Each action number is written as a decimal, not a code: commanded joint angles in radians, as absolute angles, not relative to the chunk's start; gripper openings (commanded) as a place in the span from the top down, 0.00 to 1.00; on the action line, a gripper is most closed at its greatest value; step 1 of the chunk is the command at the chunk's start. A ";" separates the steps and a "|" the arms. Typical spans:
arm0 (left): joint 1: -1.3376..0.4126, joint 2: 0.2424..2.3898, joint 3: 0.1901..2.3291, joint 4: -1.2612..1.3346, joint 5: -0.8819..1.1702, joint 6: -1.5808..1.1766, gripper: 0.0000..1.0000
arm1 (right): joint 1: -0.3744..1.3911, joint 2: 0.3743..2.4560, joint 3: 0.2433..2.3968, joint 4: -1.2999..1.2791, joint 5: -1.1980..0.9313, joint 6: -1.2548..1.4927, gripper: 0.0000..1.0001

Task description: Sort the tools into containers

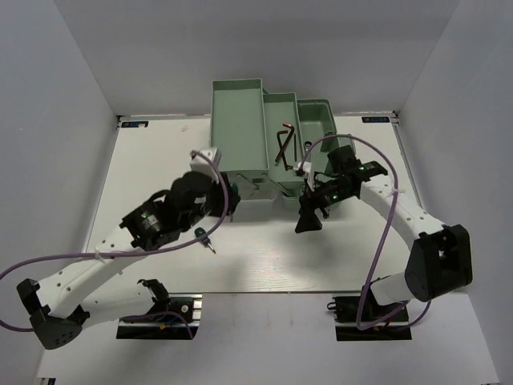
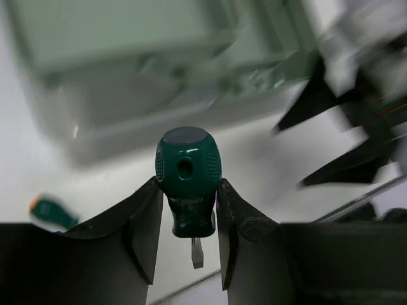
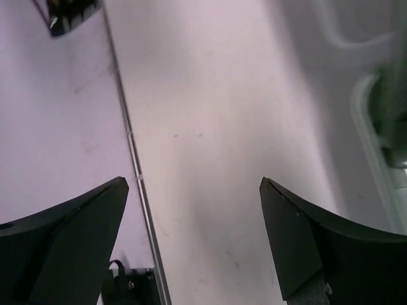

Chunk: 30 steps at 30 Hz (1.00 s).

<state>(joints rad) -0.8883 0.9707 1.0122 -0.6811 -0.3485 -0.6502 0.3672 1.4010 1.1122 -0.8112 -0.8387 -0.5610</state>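
Note:
My left gripper point(image 2: 187, 194) is shut on the handle of a stubby green screwdriver point(image 2: 188, 171), whose blade points down toward the wrist. In the top view it hovers by the front left corner of the pale green toolbox point(image 1: 238, 96). A second green screwdriver point(image 1: 203, 235) lies on the white table just in front of it, and shows blurred in the left wrist view point(image 2: 52, 211). A dark bent hex key point(image 1: 280, 142) lies in the toolbox's middle compartment. My right gripper point(image 1: 309, 218) hangs open and empty over bare table in front of the toolbox's right part point(image 3: 194, 190).
The toolbox stands at the table's far middle with stepped trays point(image 1: 314, 120) on its right. The right arm's dark fingers point(image 2: 331, 127) are close on the right in the left wrist view. A metal edge strip point(image 3: 137, 178) marks the table's near edge.

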 commanded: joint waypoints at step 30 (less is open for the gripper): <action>-0.673 1.571 1.856 -0.558 -0.548 -0.265 0.20 | 1.061 1.781 1.313 -0.371 -0.199 -0.192 0.09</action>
<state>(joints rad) -0.6731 1.7191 1.8263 -0.5312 -0.5793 -0.2855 1.0389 1.7267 1.2339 -0.4271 -0.2188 -0.3138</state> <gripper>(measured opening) 0.796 0.907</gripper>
